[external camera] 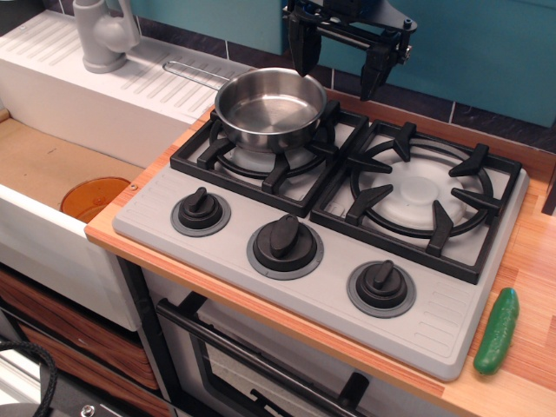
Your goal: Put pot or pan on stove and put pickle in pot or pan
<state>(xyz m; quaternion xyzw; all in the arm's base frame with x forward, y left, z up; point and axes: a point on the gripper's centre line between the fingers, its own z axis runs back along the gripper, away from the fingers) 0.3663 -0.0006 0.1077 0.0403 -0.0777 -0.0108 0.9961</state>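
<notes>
Observation.image shows a round, shallow, shiny steel pot [271, 109] with a thin wire-loop handle sitting on the black grate of the left burner of the grey stove [321, 261], while the glossy dark-green pickle [497, 331] lies on the wooden counter [530, 261] just beside the stove's right edge. Above the pot's far rim the black hand [340, 59] hangs with its fingers spread wide, holding and touching nothing

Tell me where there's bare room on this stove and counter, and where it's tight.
Free: the right burner grate, nothing on it; the wood counter strip right of the stove, above the pickle. Crowded: the left burner, filled by the saucepan, with the open gripper just behind it.
</notes>
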